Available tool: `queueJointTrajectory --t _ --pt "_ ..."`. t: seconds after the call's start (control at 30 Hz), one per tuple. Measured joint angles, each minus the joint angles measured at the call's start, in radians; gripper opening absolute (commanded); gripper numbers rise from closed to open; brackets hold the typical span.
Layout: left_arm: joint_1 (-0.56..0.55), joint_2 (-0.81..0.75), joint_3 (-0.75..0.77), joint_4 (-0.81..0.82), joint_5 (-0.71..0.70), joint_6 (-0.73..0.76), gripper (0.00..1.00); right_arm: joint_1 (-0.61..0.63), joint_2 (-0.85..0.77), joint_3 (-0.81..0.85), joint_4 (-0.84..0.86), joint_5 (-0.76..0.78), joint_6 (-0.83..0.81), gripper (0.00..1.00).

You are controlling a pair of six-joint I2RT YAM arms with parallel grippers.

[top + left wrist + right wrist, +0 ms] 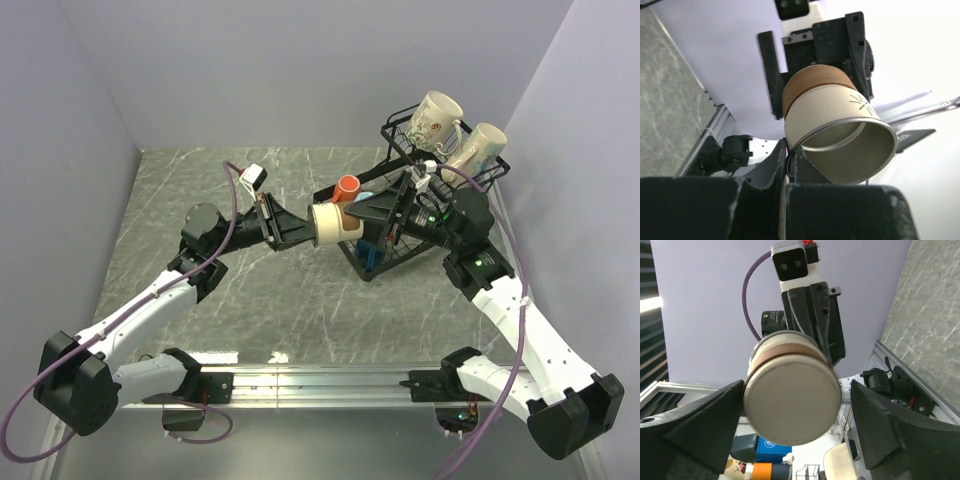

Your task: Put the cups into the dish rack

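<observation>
A cream cup (333, 225) with a brown band hangs in the air on its side between the two arms. My left gripper (308, 228) is shut on its rim (790, 150), pinching the cup's wall, mouth (852, 150) toward the left wrist camera. My right gripper (358, 213) is open, and its fingers (715, 425) straddle the cup's flat base (792, 400) with a gap on the right side. The black wire dish rack (392, 132) stands behind. Its upper basket holds a floral cream mug (436, 120) and another cream mug (482, 143). An orange mug (347, 187) and something blue (371, 257) sit in its lower tray.
The rack stands at the far right against the grey wall (590, 120). A metal rail (320, 380) runs along the table's near edge between the arm bases. Purple cables (232, 215) loop over both arms.
</observation>
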Motion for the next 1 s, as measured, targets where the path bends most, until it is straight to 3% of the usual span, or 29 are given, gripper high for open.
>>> queueJointTrajectory --t 0.1,0.13,0.3,0.4,0.43,0.47,0.5,0.53,0.57,0.63,0.8,0.9,1.0 --pt "0.0 -0.007 0.0 -0.044 -0.025 0.029 0.0 0.0 0.02 0.002 0.011 -0.011 0.016 0.67" --pt "0.0 -0.012 0.0 -0.058 -0.033 0.035 0.0 0.0 0.029 0.005 0.011 -0.015 0.018 0.56" --pt "0.0 -0.026 0.0 -0.093 -0.07 0.048 0.0 0.0 0.059 0.031 0.005 -0.031 0.011 0.2" --pt "-0.001 -0.033 0.0 -0.1 -0.082 0.057 0.19 0.0 0.062 0.04 0.002 -0.037 0.0 0.07" --pt "-0.002 -0.035 0.0 -0.108 -0.085 0.067 0.3 -0.001 0.062 0.042 -0.003 -0.04 -0.003 0.05" --pt "-0.003 -0.036 0.001 -0.124 -0.09 0.085 0.51 -0.002 0.063 0.048 -0.018 -0.043 -0.005 0.04" --pt "-0.003 -0.036 0.005 -0.15 -0.096 0.104 0.6 -0.005 0.066 0.056 -0.034 -0.046 -0.011 0.02" --pt "-0.003 -0.036 0.011 -0.179 -0.101 0.114 0.78 -0.009 0.07 0.071 -0.057 -0.05 -0.018 0.0" --pt "-0.003 -0.036 0.019 -0.22 -0.106 0.138 0.89 -0.015 0.076 0.092 -0.09 -0.054 -0.038 0.0" --pt "-0.002 -0.04 0.043 -0.314 -0.126 0.175 0.99 -0.044 0.095 0.167 -0.197 -0.057 -0.105 0.0" --pt "0.001 -0.096 0.072 -0.538 -0.19 0.275 0.99 -0.183 0.164 0.404 -0.53 0.013 -0.367 0.0" --pt "0.004 -0.155 0.074 -0.672 -0.234 0.327 0.99 -0.21 0.223 0.56 -0.762 0.202 -0.555 0.0" --pt "0.005 -0.216 0.074 -0.792 -0.283 0.363 0.97 -0.203 0.243 0.603 -0.902 0.412 -0.707 0.0"
